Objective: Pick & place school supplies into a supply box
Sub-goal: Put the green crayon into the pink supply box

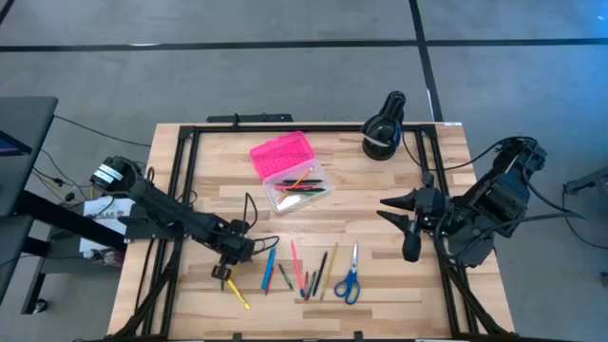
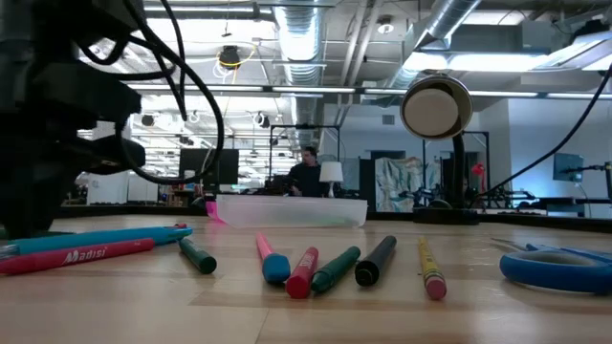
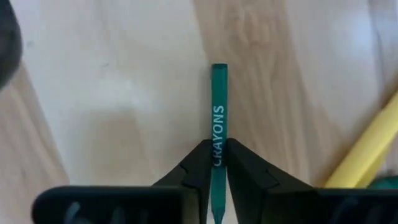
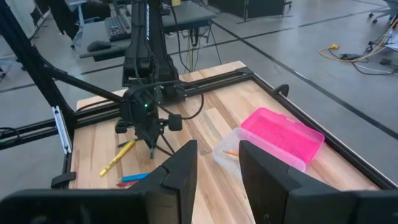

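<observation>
My left gripper (image 1: 226,273) points down at the table's near left and is shut on a green crayon (image 3: 218,106) marked CRAYONS. A yellow pencil (image 1: 237,295) lies just beside it. More pens and pencils (image 1: 302,270) and blue-handled scissors (image 1: 348,281) lie flat on the wood in a row to the right. The supply box stands farther back, its pink lid (image 1: 281,155) swung open and its clear base (image 1: 298,187) holding a few pens. My right gripper (image 4: 217,163) hangs open, high over the table's right side, holding nothing. My left gripper pinches the green crayon's two long sides (image 3: 217,144) between its two fingertips (image 3: 200,155), about midway along it. The fingers come from above, pointing down, and lie across the crayon. The crayon is level and seems to lie on the wood.
A black round device (image 1: 384,129) stands at the table's far right edge. A black frame rail (image 1: 186,176) runs along the table's left side, and cables hang by the left arm. Bare wood lies between the box and the row of pens.
</observation>
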Tool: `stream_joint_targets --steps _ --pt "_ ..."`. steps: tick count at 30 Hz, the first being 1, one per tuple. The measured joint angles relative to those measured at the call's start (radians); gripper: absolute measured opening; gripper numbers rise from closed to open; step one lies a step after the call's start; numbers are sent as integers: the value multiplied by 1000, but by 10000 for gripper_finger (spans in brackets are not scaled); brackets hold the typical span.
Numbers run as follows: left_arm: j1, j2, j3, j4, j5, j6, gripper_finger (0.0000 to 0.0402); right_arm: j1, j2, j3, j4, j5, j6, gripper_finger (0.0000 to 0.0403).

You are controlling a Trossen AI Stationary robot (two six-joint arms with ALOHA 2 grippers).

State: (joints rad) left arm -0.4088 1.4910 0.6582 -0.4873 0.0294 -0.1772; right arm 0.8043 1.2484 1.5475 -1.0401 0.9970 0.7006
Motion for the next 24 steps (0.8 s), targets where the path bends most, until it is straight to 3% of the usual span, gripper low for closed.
stream_joint_targets --steps 5,12,24 --pt "41 0 0 -2 -9 -16 23 0 0 0 0 0 2 111" --pt "92 1 0 -28 -75 -86 28 0 0 0 0 0 2 111" --pt "183 -2 0 -7 -12 -142 21 -2 1 -39 0 -2 34 111"
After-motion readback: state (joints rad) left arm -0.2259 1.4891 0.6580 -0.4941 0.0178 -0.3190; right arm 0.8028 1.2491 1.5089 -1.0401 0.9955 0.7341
